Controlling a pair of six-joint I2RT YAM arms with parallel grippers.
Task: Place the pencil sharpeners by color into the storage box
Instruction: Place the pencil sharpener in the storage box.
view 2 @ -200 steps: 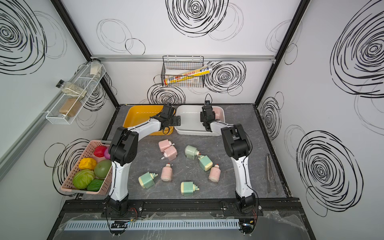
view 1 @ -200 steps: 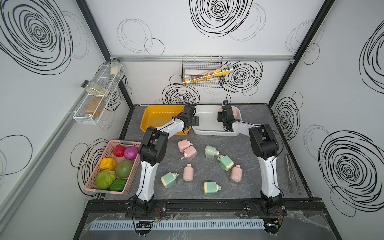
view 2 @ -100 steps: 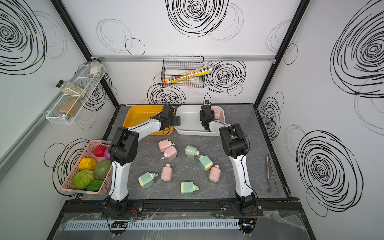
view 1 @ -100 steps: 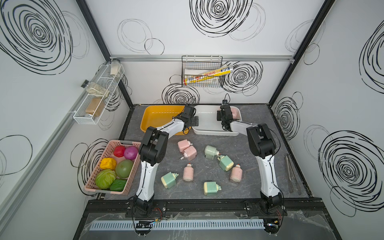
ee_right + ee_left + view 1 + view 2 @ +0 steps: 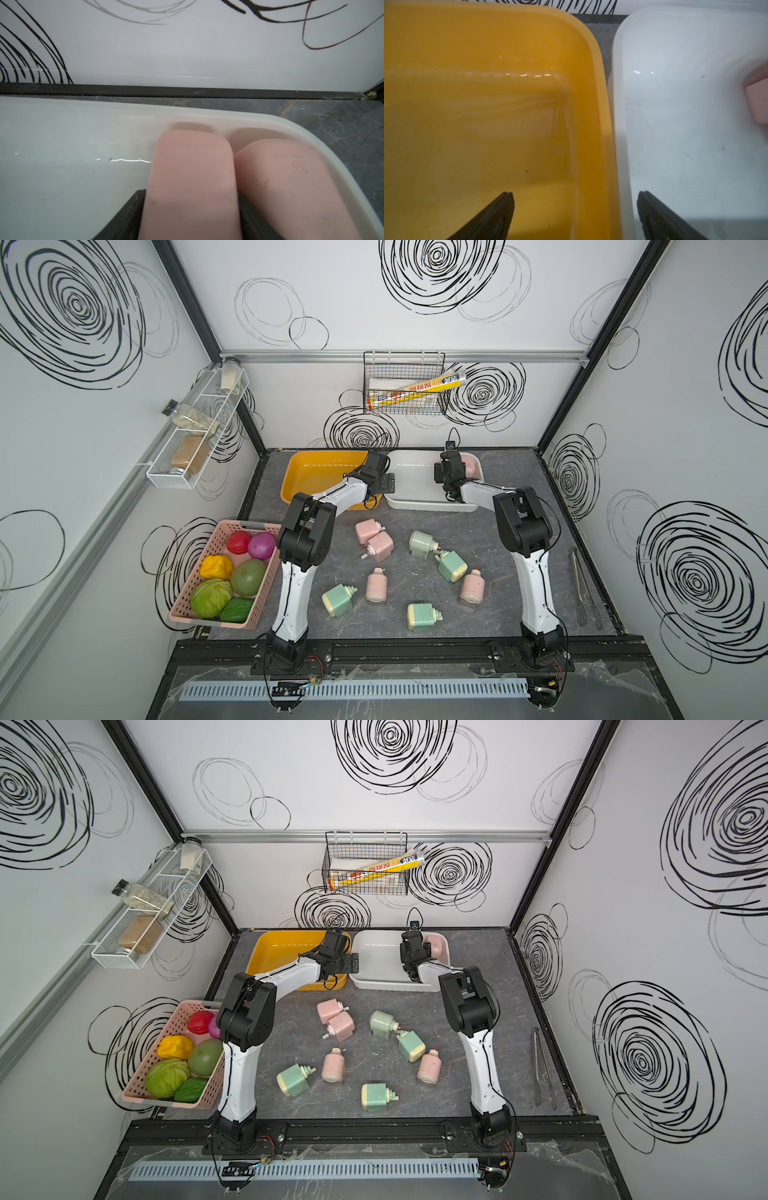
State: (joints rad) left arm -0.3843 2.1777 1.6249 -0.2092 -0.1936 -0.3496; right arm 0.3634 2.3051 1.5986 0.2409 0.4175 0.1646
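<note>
One grey marbled counter (image 5: pixel 490 614) is backed by a yellow plastic tub (image 5: pixel 309 479) and a white plastic tub (image 5: pixel 415 489), side by side. Four boxy pink pencil sharpeners (image 5: pixel 376 545) and four mint green pencil sharpeners (image 5: pixel 422 616) are scattered on it. In the white tub's corner a fifth pink sharpener (image 5: pixel 191 162) is flanked by the right pincer (image 5: pixel 191 192), grip not discernible, and touched by a sixth pink sharpener (image 5: pixel 280 170). The left pincer (image 5: pixel 575 195) is spread wide above both tubs' rims.

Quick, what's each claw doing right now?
Left gripper: open, empty.
Right gripper: jaws either side of a pink sharpener in the white box; gripping or loose, cannot tell.
</note>
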